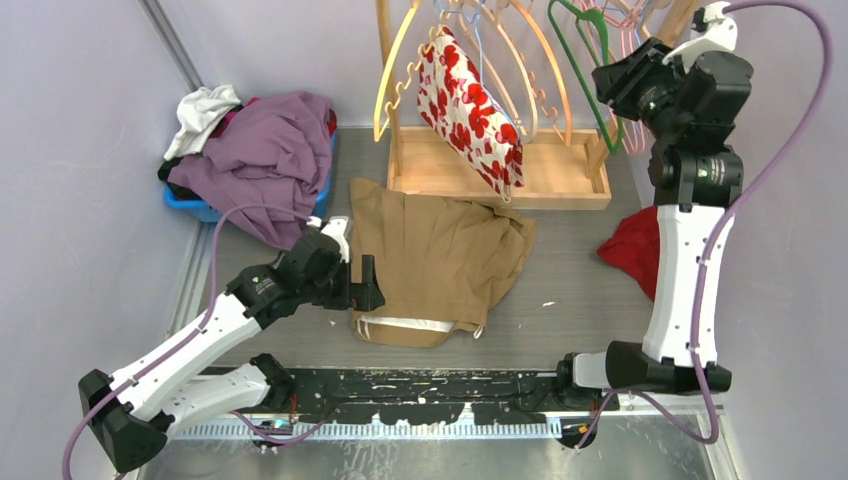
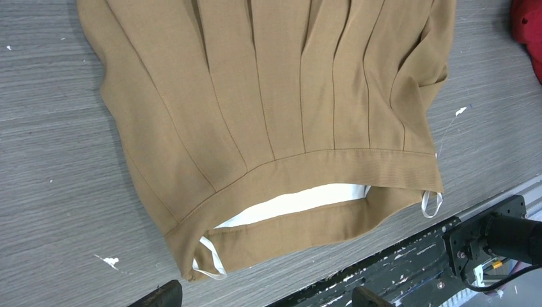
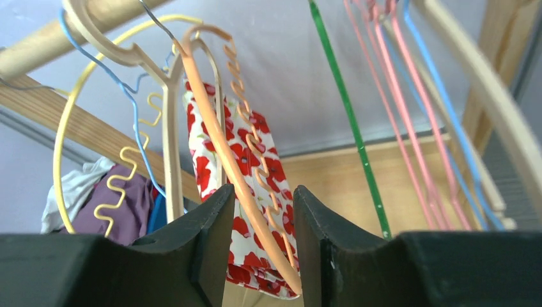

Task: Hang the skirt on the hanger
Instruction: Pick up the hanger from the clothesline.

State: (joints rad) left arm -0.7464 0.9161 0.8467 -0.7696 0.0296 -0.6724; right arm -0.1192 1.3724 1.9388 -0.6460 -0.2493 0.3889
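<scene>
The tan pleated skirt [image 1: 440, 255] lies flat on the table, with its waistband [image 2: 319, 163] and white lining toward the near edge. My left gripper [image 1: 365, 285] is open and empty, hovering at the skirt's near-left corner; only its fingertips [image 2: 160, 297] show, just short of the waistband. My right gripper [image 1: 612, 82] is raised at the hanger rack. In the right wrist view it [image 3: 262, 192] is open, and a peach notched hanger [image 3: 236, 160] hangs in line with the gap between its fingers. I cannot tell if it touches them.
A wooden rack [image 1: 500, 175] at the back holds several hangers, a green one [image 1: 590, 60] and a red-and-white floral garment [image 1: 470, 110]. A blue bin with purple and white clothes [image 1: 255, 150] stands at back left. A red cloth [image 1: 632, 250] lies at right.
</scene>
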